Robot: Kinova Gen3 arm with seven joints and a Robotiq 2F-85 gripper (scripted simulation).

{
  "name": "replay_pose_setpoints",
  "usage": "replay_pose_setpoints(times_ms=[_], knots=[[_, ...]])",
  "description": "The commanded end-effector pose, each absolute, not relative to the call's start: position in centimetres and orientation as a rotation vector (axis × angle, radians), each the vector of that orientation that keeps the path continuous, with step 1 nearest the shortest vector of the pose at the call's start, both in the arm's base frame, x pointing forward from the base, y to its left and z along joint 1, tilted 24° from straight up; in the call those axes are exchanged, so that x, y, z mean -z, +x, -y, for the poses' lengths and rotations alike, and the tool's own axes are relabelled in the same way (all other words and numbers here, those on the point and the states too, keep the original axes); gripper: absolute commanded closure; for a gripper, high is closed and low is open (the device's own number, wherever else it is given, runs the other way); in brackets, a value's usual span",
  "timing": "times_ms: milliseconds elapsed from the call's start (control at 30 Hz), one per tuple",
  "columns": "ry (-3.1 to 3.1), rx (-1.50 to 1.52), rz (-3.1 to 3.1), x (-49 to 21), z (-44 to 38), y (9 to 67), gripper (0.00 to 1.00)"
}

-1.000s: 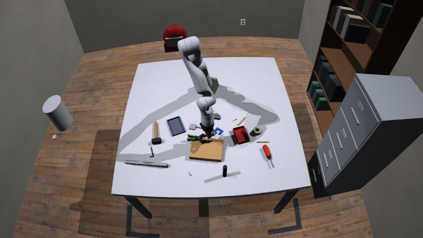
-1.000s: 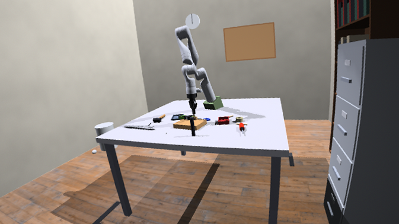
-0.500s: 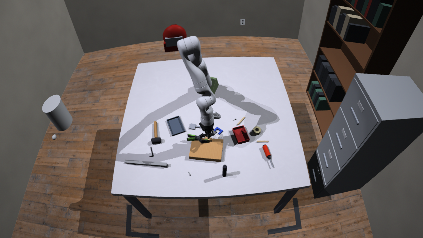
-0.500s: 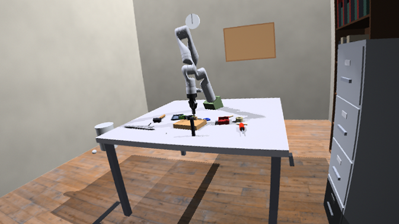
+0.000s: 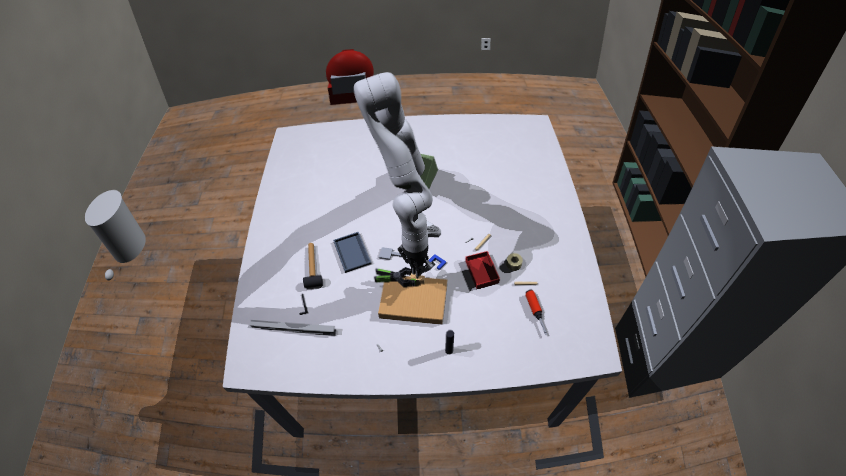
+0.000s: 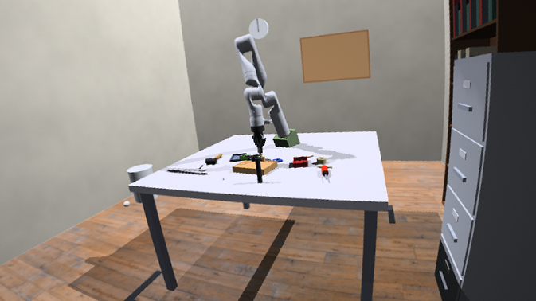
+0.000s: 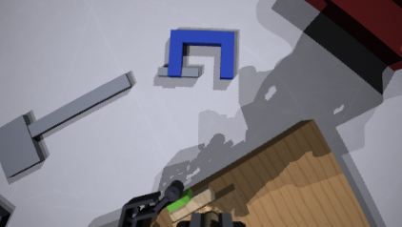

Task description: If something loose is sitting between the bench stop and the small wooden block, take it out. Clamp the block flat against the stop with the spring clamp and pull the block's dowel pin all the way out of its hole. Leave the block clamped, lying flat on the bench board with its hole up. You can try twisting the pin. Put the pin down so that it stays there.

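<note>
My gripper [image 5: 416, 276] [image 6: 260, 153] [image 7: 211, 220] points down over the back edge of the wooden bench board [image 5: 412, 307] [image 6: 250, 168] [image 7: 291, 176]. Its fingers are nearly closed on a brown round thing, which looks like the dowel pin. The black and green spring clamp [image 5: 404, 276] [image 7: 174, 190] lies across the board's back left edge, with its green jaw pad against a pale wooden strip [image 7: 196, 202], apparently the bench stop. The small block is mostly hidden under the fingers; its hole and how far the pin stands out cannot be seen.
Behind the board lie a blue U-shaped piece [image 5: 437, 260] [image 7: 202, 37] and a grey flat tool [image 5: 385, 253] [image 7: 19, 145]. A red bin [image 5: 482, 282] stands right, a blue-grey tray [image 5: 352, 252] and a mallet [image 5: 312, 281] left. A black cylinder [image 5: 449, 342] [image 6: 258, 170] stands in front.
</note>
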State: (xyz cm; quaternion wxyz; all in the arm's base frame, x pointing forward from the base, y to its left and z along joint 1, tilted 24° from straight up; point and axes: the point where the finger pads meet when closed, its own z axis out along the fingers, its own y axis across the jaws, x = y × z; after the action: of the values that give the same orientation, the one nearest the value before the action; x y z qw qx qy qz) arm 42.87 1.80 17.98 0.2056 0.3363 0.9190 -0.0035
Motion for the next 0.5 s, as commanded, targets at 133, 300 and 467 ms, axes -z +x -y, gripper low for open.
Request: replay_pose_setpoints(times_ms=[133,300,467], knots=[[0.885,0.019,-2.579,-18.05,-1.84,42.91,0.90],[0.852,0.026,-2.590,-18.06,-1.84,42.91,0.90],[0.811,0.035,-2.604,-18.06,-1.84,42.91,0.90]])
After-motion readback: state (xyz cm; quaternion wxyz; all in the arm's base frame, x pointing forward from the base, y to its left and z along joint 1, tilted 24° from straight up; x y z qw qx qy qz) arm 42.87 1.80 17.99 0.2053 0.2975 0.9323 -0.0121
